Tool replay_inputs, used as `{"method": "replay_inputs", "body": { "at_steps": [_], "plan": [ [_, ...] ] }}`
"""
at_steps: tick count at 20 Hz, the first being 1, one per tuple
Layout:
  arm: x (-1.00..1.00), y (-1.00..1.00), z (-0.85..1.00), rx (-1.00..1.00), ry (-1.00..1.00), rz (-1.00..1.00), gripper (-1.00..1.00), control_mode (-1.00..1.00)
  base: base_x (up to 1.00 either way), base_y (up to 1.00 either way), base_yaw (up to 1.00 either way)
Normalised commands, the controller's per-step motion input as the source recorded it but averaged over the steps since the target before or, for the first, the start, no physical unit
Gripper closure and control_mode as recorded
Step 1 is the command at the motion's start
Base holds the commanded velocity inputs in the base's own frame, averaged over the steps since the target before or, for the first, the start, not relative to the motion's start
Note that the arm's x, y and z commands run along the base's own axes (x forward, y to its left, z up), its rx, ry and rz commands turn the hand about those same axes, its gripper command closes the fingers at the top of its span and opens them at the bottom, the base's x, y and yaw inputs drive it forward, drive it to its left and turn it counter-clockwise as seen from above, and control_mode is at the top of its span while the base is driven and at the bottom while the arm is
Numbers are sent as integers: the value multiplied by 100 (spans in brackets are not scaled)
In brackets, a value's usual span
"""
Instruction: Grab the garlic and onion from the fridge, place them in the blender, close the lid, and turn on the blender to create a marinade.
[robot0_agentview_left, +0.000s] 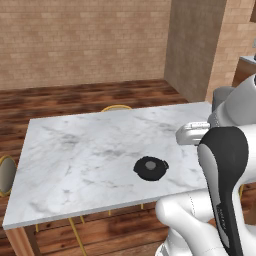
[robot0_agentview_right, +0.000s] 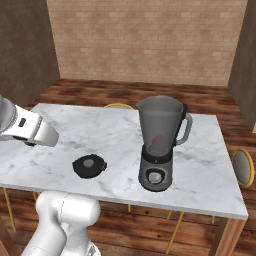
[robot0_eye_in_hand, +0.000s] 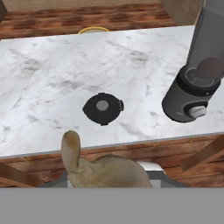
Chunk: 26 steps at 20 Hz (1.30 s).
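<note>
A beige garlic bulb (robot0_eye_in_hand: 105, 171) with a short stem fills the bottom of the hand view, and my gripper (robot0_eye_in_hand: 109, 180) is shut on it, its fingertips hidden behind the bulb. It hangs over the near edge of the marble table (robot0_agentview_left: 75, 150). The black round lid (robot0_agentview_left: 150, 168) (robot0_agentview_right: 89, 166) (robot0_eye_in_hand: 103, 108) lies flat on the table, ahead of the garlic. To the right stands the blender (robot0_agentview_right: 159, 145) (robot0_eye_in_hand: 192, 89), its jar mouth uncovered, with the red onion (robot0_agentview_right: 159, 143) (robot0_eye_in_hand: 210, 68) at the jar's bottom. The fridge is out of view.
Yellow-framed chairs stand around the table: one at the far side (robot0_agentview_right: 119, 106), one at the right end (robot0_agentview_right: 243, 167), one at the left end (robot0_agentview_left: 6, 175). Wooden floor and brick walls lie beyond. Bare marble stretches left of the lid.
</note>
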Motion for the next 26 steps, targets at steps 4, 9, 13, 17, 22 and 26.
{"method": "replay_inputs", "body": {
  "at_steps": [4,9,13,17,22,26],
  "plan": [
    [0,-4,0,0,0,0,100,-100,0,0,0],
    [30,-15,40,0,-9,0,100,-100,0,0,0],
    [59,-48,67,0,-14,0,100,-100,0,0,0],
    [46,-57,59,0,-14,0,100,-100,0,0,0],
    [35,-65,10,0,-3,0,100,-100,0,0,0],
    [15,-65,0,0,-1,0,100,-100,0,0,0]
  ]
}}
